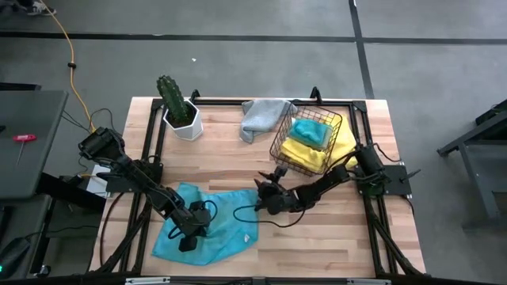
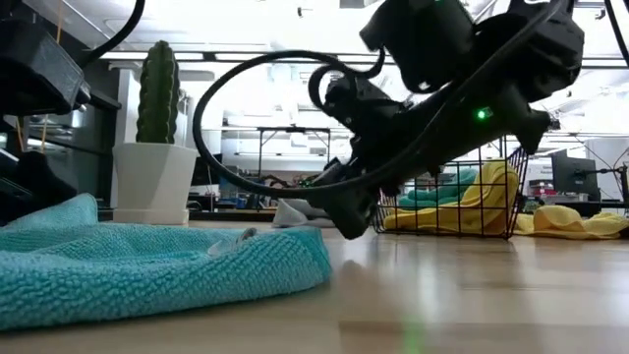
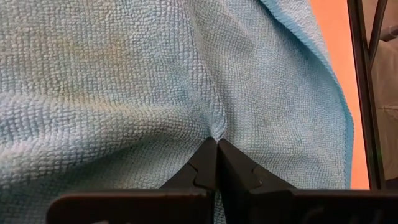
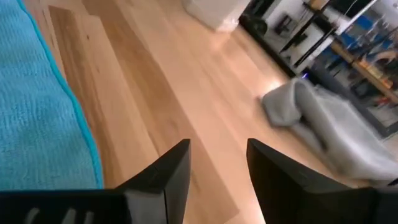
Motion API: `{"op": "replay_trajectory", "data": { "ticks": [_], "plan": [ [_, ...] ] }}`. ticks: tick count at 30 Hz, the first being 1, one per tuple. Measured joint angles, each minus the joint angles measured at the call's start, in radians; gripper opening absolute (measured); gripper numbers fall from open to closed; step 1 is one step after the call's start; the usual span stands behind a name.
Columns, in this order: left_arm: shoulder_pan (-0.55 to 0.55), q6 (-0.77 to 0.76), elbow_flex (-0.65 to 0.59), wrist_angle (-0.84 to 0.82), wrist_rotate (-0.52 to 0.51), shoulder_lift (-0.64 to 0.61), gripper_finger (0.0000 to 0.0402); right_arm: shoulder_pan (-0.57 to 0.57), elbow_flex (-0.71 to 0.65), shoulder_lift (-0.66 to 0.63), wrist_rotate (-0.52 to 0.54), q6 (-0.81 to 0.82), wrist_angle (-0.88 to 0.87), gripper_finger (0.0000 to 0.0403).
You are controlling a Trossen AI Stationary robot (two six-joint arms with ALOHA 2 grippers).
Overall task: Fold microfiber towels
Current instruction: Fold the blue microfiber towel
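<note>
High view first: a teal towel lies spread and rumpled on the near-left part of the wooden counter. The left gripper is down on this towel, and the left wrist view shows its two dark fingers pressed together with a small fold of the teal cloth pinched at their tips. The right gripper hangs low over bare wood just beside the towel's right edge, near the middle of the counter. In the right wrist view its fingers stand apart with only wood between them; the teal towel's edge lies to one side and nothing is held.

Toward the back, a grey towel lies bunched on the counter just left of a black wire basket. Inside the basket sit a second teal towel on top of a yellow towel, and more yellow cloth shows beside the basket's right side. A potted cactus in a white pot stands upright at the back left corner.

From the low view, the near teal towel lies flat with a raised edge on the left, and the right gripper hangs just above the wood.
</note>
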Motion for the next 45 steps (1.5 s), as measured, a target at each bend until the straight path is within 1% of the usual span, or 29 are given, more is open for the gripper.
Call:
{"op": "replay_trajectory", "data": {
  "ticks": [2, 5, 7, 10, 12, 15, 17, 20, 23, 28, 31, 34, 36, 40, 45],
  "plan": [
    [0.002, -0.001, 0.0, 0.0, -0.001, 0.0, 0.0, 0.013, 0.0, -0.01, 0.013, -0.042, 0.007, 0.0149],
    [0.001, -0.008, 0.0, 0.001, -0.015, 0.0, 0.0, 0.043, 0.001, -0.044, 0.017, -0.056, 0.008, 0.0149],
    [0.002, -0.005, 0.0, 0.003, -0.02, 0.0, 0.0, 0.071, 0.001, -0.075, -0.013, -0.056, 0.009, 0.0149],
    [0.015, 0.007, -0.001, 0.021, -0.021, 0.003, 0.0, 0.109, 0.002, -0.124, -0.094, -0.048, -0.002, 0.0149],
    [0.03, 0.018, -0.002, 0.033, -0.021, 0.004, 0.0, 0.127, 0.002, -0.155, -0.19, -0.012, -0.01, 0.0149],
    [0.058, 0.032, -0.003, 0.048, -0.027, 0.006, 0.0, 0.138, 0.003, -0.185, -0.417, 0.082, -0.006, 0.0149],
    [0.083, 0.047, -0.004, 0.052, -0.031, 0.007, 0.0, 0.138, 0.004, -0.186, -0.54, 0.174, -0.006, 0.0149],
    [0.121, 0.081, -0.004, 0.054, -0.073, 0.007, 0.0, 0.136, 0.005, -0.175, -0.621, 0.277, -0.03, 0.0149],
    [0.167, 0.127, -0.003, 0.066, -0.111, 0.007, 0.0, 0.136, 0.004, -0.161, -0.629, 0.315, -0.087, 0.0149],
    [0.246, 0.175, -0.004, 0.093, -0.107, 0.008, 0.0, 0.136, 0.004, -0.158, -0.634, 0.38, -0.139, 0.0149],
    [0.271, 0.176, -0.004, 0.096, -0.055, 0.008, 0.0, 0.135, 0.004, -0.158, -0.661, 0.405, -0.171, 0.0149],
    [0.279, 0.17, -0.004, 0.097, 0.041, 0.007, 0.0, 0.135, 0.004, -0.157, -0.68, 0.437, -0.202, 0.0149],
    [0.265, 0.148, -0.003, 0.092, 0.098, 0.007, 0.0, 0.135, 0.004, -0.151, -0.681, 0.457, -0.211, 0.0149],
    [0.239, 0.124, -0.003, 0.087, 0.142, 0.006, 0.0, 0.136, 0.004, -0.148, -0.703, 0.461, -0.223, 0.0149],
    [0.219, 0.105, -0.002, 0.084, 0.161, 0.006, 0.0, 0.145, 0.004, -0.146, -0.691, 0.502, -0.324, 0.0149]
  ]
}}
